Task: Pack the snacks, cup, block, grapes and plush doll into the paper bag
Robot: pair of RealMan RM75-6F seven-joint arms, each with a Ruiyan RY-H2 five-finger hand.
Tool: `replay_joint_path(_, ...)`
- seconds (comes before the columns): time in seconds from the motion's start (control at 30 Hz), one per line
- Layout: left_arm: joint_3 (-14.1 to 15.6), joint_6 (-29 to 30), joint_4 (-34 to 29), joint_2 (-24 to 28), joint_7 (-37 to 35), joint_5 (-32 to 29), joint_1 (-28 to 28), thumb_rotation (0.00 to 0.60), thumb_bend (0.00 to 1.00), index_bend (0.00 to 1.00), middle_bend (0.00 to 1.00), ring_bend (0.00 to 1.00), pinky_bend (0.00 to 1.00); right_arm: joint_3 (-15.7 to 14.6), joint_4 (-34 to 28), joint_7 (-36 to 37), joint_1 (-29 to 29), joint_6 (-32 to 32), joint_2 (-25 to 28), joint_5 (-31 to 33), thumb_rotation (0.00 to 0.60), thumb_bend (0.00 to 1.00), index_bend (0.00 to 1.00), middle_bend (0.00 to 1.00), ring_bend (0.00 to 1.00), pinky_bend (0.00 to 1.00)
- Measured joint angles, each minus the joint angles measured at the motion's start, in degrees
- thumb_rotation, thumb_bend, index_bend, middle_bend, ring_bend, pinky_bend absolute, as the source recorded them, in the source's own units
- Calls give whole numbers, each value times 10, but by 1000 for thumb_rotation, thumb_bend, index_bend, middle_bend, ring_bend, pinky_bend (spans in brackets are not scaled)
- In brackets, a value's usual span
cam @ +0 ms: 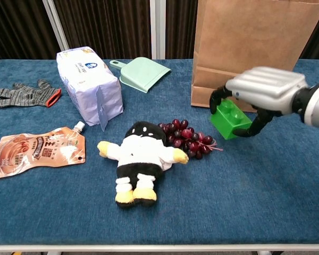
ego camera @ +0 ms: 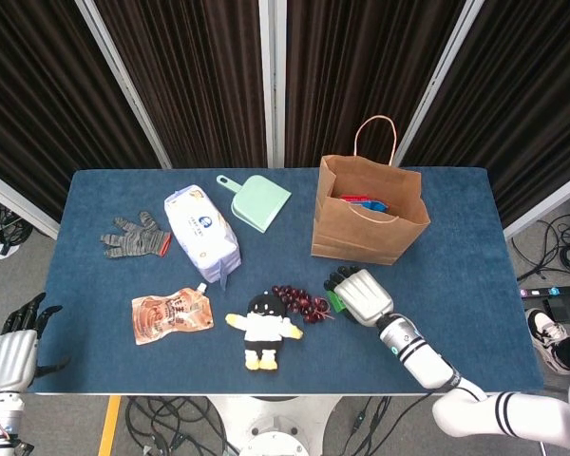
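Note:
My right hand (cam: 263,95) (ego camera: 363,294) grips the green block (cam: 228,118) (ego camera: 335,298) and holds it lifted above the table, in front of the brown paper bag (ego camera: 369,211) (cam: 249,50). The bag stands upright and open, with a red snack packet (ego camera: 365,201) inside. The grapes (ego camera: 302,302) (cam: 190,138) lie just left of the block, beside the plush doll (ego camera: 262,328) (cam: 140,158). An orange snack pouch (ego camera: 171,314) (cam: 34,151) lies at the front left. My left hand (ego camera: 14,350) hangs open off the table's left edge.
A white-and-lilac wipes pack (ego camera: 201,233) (cam: 89,87), a mint dustpan (ego camera: 256,202) (cam: 142,73) and a grey glove (ego camera: 135,237) (cam: 25,94) lie on the blue table (ego camera: 456,285) at the back left. Dark curtains stand behind.

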Motion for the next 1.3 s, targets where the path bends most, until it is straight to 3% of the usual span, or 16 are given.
replay_joint_path(0.3, 0, 6, -14, 6, 12, 4, 0, 600, 120, 271, 156, 111, 134, 14, -125, 96, -23, 117, 105, -173, 600, 263, 350, 429, 229, 324)
replay_joint_path(0.5, -1, 5, -22, 11, 16, 4, -2, 600, 120, 271, 156, 111, 134, 74, -156, 130, -35, 196, 145, -202, 600, 262, 351, 426, 229, 325)
replay_joint_path(0.73, 1, 9, -23, 11, 17, 7, -1, 600, 119, 271, 156, 111, 134, 135, -153, 162, -43, 222, 165, -144, 600, 262, 352, 422, 228, 325)
replay_joint_path(0.97, 1, 5, -21, 10, 16, 5, -2, 600, 120, 271, 156, 110, 134, 190, -102, 195, -46, 229, 158, -44, 600, 261, 355, 406, 228, 326)
replay_joint_path(1.3, 1, 0, -21, 8, 17, 2, -4, 600, 120, 271, 156, 111, 134, 209, -51, 187, -34, 154, 149, 67, 600, 261, 303, 345, 192, 307)
